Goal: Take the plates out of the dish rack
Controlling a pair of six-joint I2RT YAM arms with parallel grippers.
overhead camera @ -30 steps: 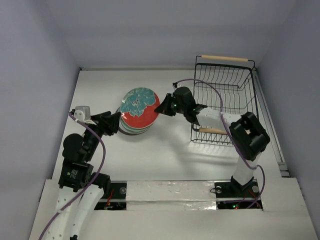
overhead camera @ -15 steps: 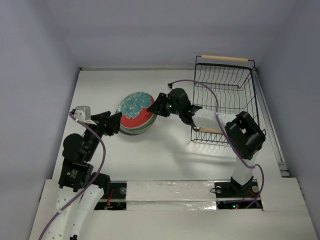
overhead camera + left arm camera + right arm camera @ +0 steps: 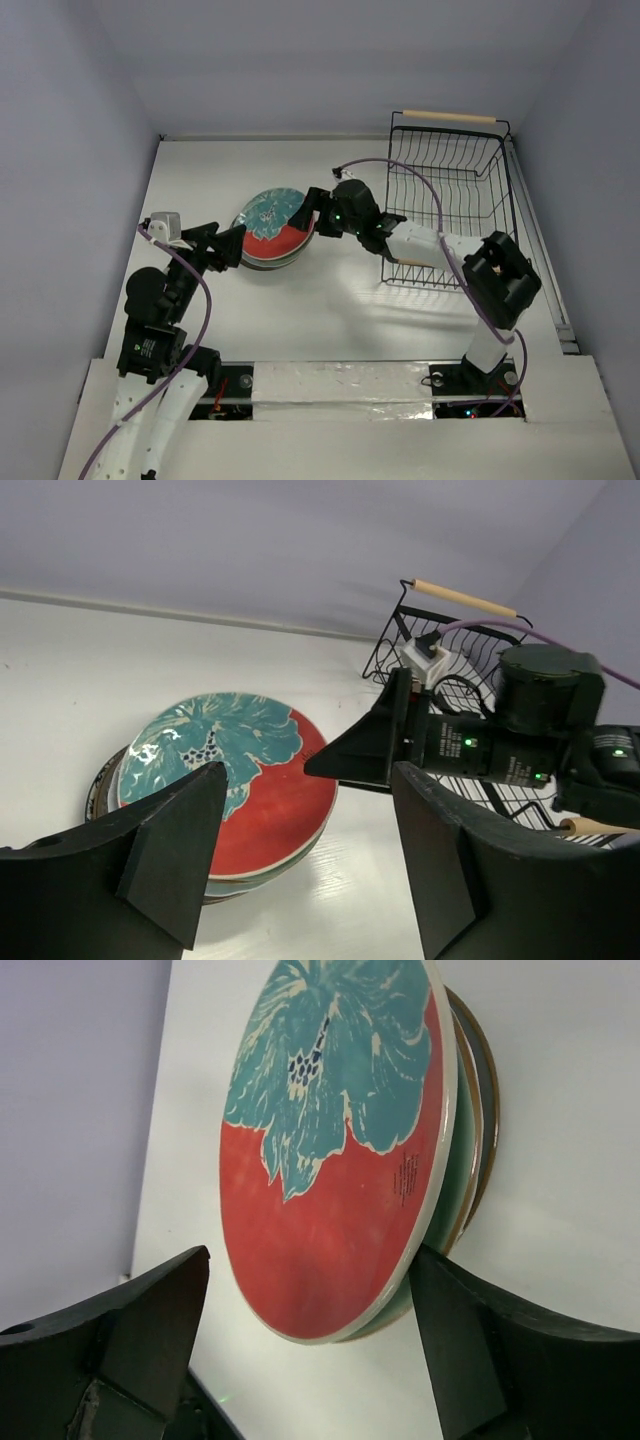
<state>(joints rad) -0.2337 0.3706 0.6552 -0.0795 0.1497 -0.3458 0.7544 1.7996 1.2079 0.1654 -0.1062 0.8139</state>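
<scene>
1. The job looks almost done. The red-and-teal plate (image 3: 268, 222) is lying on top of the stack of plates (image 3: 462, 1160) on the white surface (image 3: 330, 300), left of the middle in the top view.
2. The dish rack (image 3: 452, 180) is sitting at the upper right, and no plates are showing in it.
3. The right claw (image 3: 306, 212) is hovering just beside the stack's right edge. It is spread wide and holding nothing. I cannot tell if a fingertip is brushing the rim.
4. The left claw (image 3: 228, 243) is sitting at the stack's left edge, also spread wide and empty.
5. Next, I think the right claw needs to pull straight back without bumping the top plate.
</scene>
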